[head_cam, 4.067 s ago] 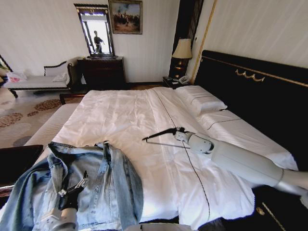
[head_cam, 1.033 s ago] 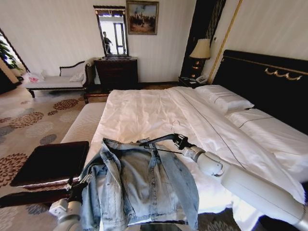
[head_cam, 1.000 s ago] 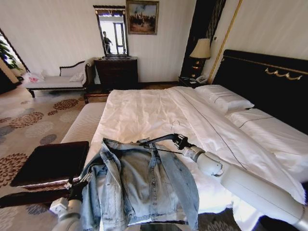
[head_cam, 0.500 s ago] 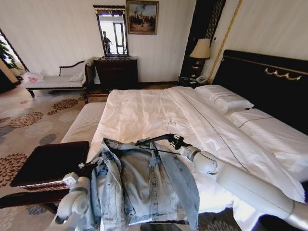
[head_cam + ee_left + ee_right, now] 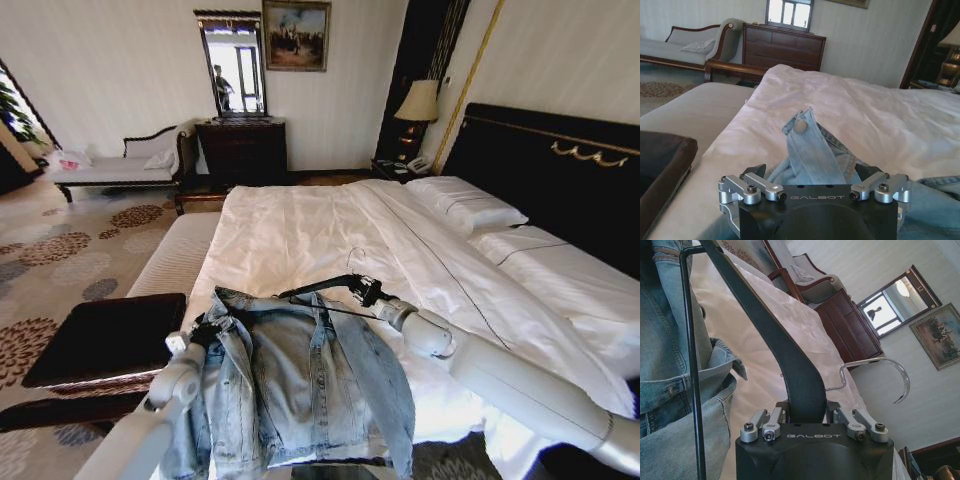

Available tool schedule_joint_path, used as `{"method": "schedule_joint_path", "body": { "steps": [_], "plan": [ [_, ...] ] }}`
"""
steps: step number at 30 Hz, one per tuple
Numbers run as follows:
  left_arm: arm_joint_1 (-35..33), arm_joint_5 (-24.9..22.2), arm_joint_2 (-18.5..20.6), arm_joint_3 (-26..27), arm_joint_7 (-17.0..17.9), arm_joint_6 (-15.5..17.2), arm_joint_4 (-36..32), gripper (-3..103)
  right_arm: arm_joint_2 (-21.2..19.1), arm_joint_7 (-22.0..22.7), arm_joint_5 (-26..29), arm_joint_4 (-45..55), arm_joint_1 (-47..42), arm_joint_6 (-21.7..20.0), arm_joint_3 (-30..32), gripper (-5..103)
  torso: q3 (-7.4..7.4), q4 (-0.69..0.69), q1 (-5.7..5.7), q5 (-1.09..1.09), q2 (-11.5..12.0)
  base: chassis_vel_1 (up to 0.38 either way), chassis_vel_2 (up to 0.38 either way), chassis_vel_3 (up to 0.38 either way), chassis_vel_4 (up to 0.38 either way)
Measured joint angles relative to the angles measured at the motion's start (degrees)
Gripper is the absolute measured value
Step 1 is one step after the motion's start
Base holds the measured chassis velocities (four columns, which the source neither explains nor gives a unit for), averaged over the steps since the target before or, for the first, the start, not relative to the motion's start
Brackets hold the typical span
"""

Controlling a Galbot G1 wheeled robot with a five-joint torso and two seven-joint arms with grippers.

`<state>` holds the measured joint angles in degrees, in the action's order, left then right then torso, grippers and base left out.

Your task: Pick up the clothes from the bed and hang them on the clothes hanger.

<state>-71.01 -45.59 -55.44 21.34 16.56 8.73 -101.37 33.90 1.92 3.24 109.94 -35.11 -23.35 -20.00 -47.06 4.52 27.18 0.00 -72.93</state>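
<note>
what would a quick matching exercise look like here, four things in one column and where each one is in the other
Things:
1. denim jacket
2. clothes hanger
3. left gripper
4. lamp

Places or states:
a. clamped in the right gripper
b. spread at the bed's near edge
c. beside the black headboard
d. at the jacket's collar

Pairs: 1-b, 2-a, 3-d, 4-c

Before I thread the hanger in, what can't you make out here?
- Left claw fingertips: left wrist view, hidden by the claw's body and a fold of the jacket.
- Hanger far end: head view, hidden behind the jacket collar.
- Jacket hem: head view, cut off by the bottom edge.
</note>
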Motion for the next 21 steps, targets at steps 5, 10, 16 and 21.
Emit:
{"method": "schedule_joint_path", "body": {
  "steps": [5, 10, 16, 21],
  "plan": [
    [3.58, -0.57, 0.78, -2.25, 0.2, 0.02, 2.79, 100, -0.21, 0.05, 0.29, 0.53, -0.14, -0.02, 0.26, 35, 0.0, -0.01, 0.0, -0.01, 0.0, 0.0, 0.0, 0.0, 0.0],
    [5.38, -0.91, 0.5, -3.04, 0.97, 0.09, 3.8, 97, -0.34, 0.14, 0.39, 0.71, -0.29, -0.04, 0.44, 35, 0.0, -0.01, -0.01, 0.0, 0.0, 0.0, 0.0, 0.0, 0.0],
    [5.41, -1.05, 0.32, -3.1, 1.62, 0.19, 3.33, 77, 0.28, 0.27, 0.39, 0.22, 0.11, -0.08, 0.05, 35, 0.0, -0.02, -0.01, -0.01, -0.01, 0.0, 0.0, 0.0, 0.0],
    [6.38, -1.19, 0.26, -3.82, 1.67, 0.21, 4.15, 60, 0.68, 0.31, 0.45, -0.17, 0.5, -0.1, -0.5, 35, 0.0, -0.01, -0.01, -0.01, -0.01, 0.0, 0.0, 0.0, 0.0]
  ]
}}
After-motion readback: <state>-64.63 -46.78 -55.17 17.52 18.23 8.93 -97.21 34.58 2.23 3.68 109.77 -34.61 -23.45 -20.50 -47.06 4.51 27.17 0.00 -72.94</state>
